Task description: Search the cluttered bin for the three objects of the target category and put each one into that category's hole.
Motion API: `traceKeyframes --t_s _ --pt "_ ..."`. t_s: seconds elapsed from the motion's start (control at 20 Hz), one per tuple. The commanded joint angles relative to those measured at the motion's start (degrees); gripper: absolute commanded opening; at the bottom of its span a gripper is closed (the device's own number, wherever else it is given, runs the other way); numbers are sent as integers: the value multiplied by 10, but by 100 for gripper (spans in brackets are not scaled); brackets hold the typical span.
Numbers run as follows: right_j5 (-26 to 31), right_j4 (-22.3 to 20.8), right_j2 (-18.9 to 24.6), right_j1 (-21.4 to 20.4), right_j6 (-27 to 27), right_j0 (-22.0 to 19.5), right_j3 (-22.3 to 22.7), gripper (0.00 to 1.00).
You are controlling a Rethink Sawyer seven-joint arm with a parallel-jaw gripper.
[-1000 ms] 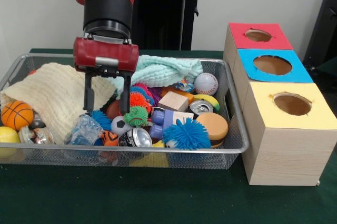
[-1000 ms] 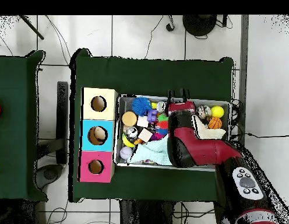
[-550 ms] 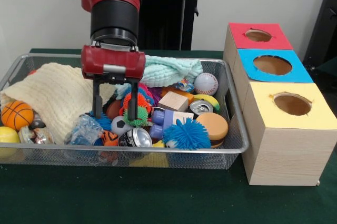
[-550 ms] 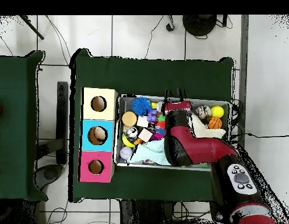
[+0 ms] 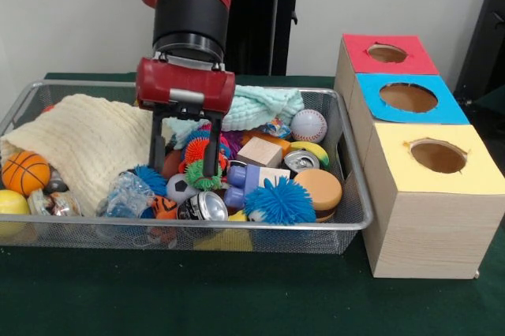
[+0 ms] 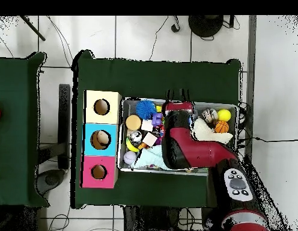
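- Front view: the gripper (image 5: pixel 184 164) hangs above the front edge of the wire mesh bin (image 5: pixel 347 218), its two black fingers (image 5: pixel 158 152) spread apart and empty, tips in the air, higher than the toys.
- In view between the fingers sits an orange spiky ball (image 5: pixel 195 149); a green spiky ball (image 5: pixel 202 178) shows behind the tip of the finger nearer the boxes.
- In view below the tips lie a small soccer ball (image 5: pixel 178 187), a drink can (image 5: pixel 204 207) and a crumpled clear plastic bag (image 5: pixel 126 194).
- Toward the boxes are a blue spiky ball (image 5: pixel 279 201), a plain wooden block (image 5: pixel 259 151), a second can (image 5: pixel 301 161), a round tan disc-shaped piece (image 5: pixel 318 189) and a baseball (image 5: pixel 308 125).
- A cream cloth (image 5: pixel 83 143) covers the opposite end of the bin, with a small basketball (image 5: pixel 24 172) and a yellow ball (image 5: pixel 11 203) beside it; a mint cloth (image 5: pixel 256 106) lies along the back wall.
- Beside the bin stand three wooden boxes in a row, each with a round hole: the yellow-topped box (image 5: pixel 435 158) nearest, the blue-topped box (image 5: pixel 408 97) in the middle, the red-topped box (image 5: pixel 387 53) farthest.
- Overhead view: the red arm (image 6: pixel 184 144) covers the bin's middle, and the three boxes sit touching one another.
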State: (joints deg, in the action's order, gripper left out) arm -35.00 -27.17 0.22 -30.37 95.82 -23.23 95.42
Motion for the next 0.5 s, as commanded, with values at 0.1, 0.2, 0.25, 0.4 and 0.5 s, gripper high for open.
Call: traceKeyframes --t_s 0.1,0.2,0.25,0.4,0.5 --pt "-14 22 -40 -14 54 9 -13 100" --pt "-12 23 -47 -11 53 12 -17 100" --pt "-12 26 -52 -7 52 13 -20 100" --pt "-11 36 -65 7 47 15 -29 100" --pt "-10 39 -70 17 46 15 -36 100"
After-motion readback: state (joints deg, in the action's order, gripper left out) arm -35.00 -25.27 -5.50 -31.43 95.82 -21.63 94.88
